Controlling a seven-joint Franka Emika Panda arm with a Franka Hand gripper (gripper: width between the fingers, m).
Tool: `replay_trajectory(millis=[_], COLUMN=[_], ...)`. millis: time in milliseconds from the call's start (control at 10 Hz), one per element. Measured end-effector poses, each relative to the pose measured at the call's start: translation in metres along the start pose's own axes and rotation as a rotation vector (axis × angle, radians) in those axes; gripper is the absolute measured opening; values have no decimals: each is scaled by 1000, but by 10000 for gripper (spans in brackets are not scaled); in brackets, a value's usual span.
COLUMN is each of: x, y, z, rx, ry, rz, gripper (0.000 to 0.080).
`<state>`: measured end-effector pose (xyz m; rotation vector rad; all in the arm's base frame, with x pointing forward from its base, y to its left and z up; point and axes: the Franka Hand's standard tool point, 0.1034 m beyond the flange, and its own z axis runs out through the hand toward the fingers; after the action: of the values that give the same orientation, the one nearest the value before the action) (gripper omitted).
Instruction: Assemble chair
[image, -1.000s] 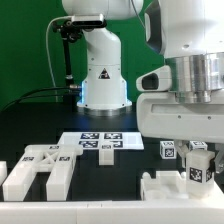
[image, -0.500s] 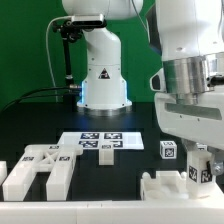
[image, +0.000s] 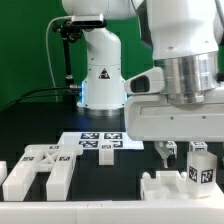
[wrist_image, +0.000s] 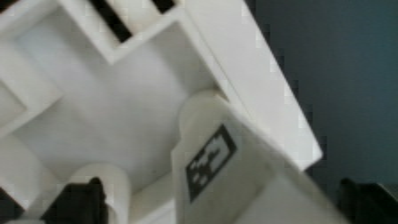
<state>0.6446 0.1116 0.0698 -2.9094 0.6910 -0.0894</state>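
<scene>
In the exterior view, the gripper hung low over the black table at the exterior view's right. It was above a white chair block and just beside a tagged post. The slotted chair pieces lay at the exterior view's left, with the marker board behind them.

In the wrist view, the dark fingertips stood apart, straddling a white tagged chair piece. Whether they touched it could not be told.
</scene>
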Motion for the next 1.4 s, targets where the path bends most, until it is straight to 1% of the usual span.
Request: replay_trajectory(millis=[200, 300, 400, 500, 600, 700, 800, 900, 1000, 1100, 1200, 1400], x=[0, 2, 1, 1, 1, 1, 1, 1, 1, -1, -2, -4], y=[1, -2, -4, -3, -3, -3, -3, -3, -3, -6, -7, -9], z=[0, -1, -1, -1, -1, -1, -1, -1, -1, -1, 0, 0], rx=[-5, -35, -55, -51, -52, -52, -50, -50, -48, -47, -56, -59], ry=[2, 12, 14, 12, 13, 14, 15, 17, 18, 26, 38, 49], rz=[-165, -378, -554, -524, -493, -485, -416, -342, -281, -150, -9, 351], gripper=[648, 648, 648, 648, 551, 551, 370, 285, 285, 285, 285, 285])
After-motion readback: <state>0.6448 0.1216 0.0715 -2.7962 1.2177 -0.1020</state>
